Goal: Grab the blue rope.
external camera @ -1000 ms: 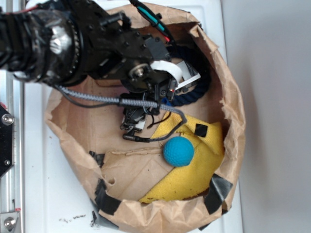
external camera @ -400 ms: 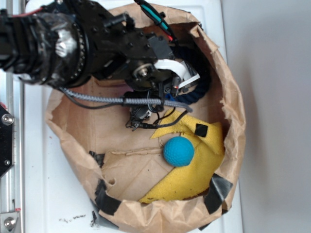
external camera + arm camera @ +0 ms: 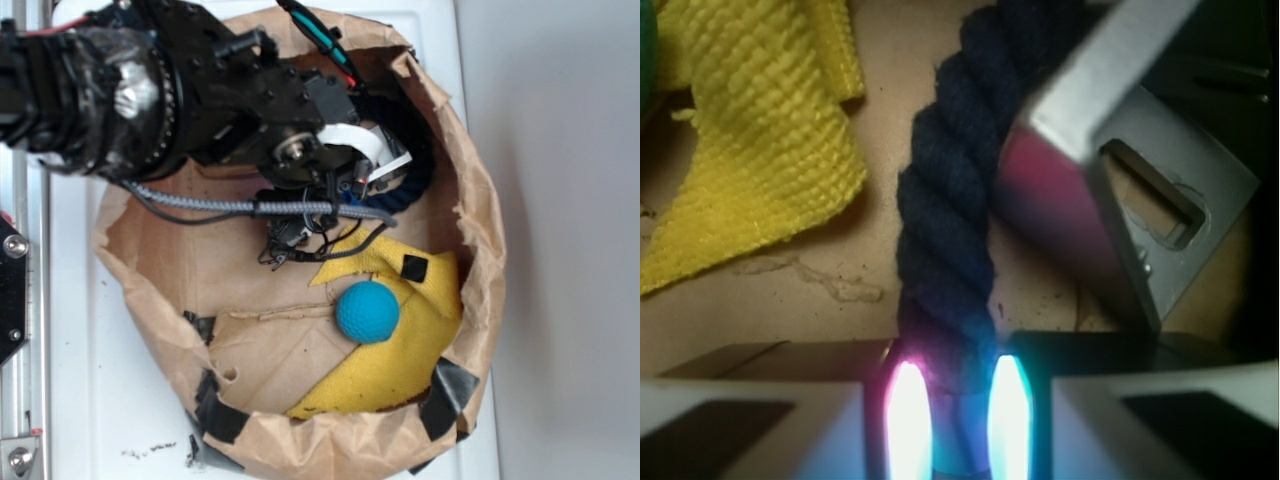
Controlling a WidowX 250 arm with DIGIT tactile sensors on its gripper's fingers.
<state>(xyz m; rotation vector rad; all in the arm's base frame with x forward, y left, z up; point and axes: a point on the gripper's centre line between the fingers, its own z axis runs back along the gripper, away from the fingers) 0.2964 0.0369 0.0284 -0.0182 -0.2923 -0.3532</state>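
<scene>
On the left of the exterior view the black robot arm [image 3: 150, 90] reaches in from the upper left over a white desk [image 3: 90, 380], its wrist hanging above a shallow basin made of crumpled brown paper bag [image 3: 480, 230] patched with black tape. Just right of the arm's wrist, under it, the hand [image 3: 352, 190] sits low at the upper part of the bag, right on the blue rope [image 3: 410, 175], whose dark navy twist curves along the bag's upper right wall. Below that a yellow cloth [image 3: 400, 360] lies on the bag floor with a teal ball [image 3: 368, 312] resting on it, well apart from the rope. In the wrist view the yellow cloth [image 3: 760, 140] fills the upper left, and the blue rope [image 3: 945, 220] runs down the middle into the narrow gap between the two fingers [image 3: 770, 425], which are clamped against it on both sides.
</scene>
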